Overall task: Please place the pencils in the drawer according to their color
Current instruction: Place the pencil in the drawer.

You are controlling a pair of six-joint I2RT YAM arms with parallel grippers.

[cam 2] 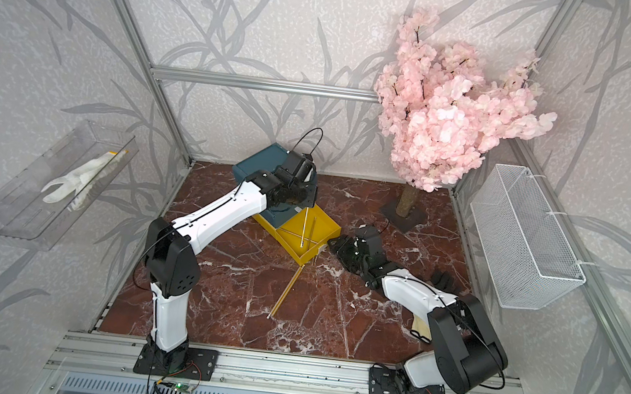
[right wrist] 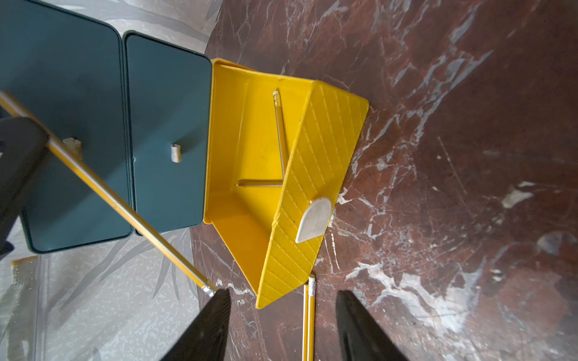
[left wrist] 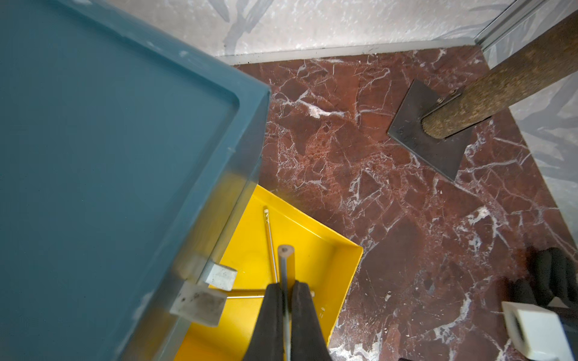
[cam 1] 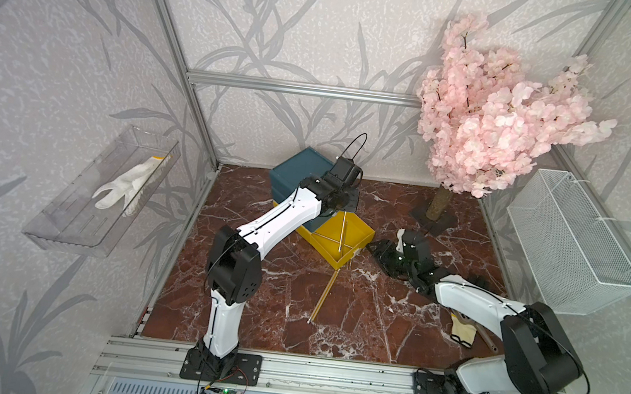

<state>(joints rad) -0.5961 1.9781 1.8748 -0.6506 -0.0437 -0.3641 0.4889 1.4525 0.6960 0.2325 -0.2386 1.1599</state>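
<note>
**As Pencil Hangs, a Miss Looms**

Left end effector (left wrist: 285, 286) pinches a yellow pencil (left wrist: 286, 253) above the drawer's (cam 1: 293, 163) open yellow tier (right wrist: 328, 150); right end effector (right wrist: 283, 292) stands open nearby. Released slanted, it could catch the rim and tip onto the table (cam 1: 373, 313).

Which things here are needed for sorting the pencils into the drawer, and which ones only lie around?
Needed: drawer, its open yellow tier, pencil in the left tool, two pencils inside the tier, two pencils on the table.
Lying about: tree, basket, tray with a glove, another glove on the table.
</note>
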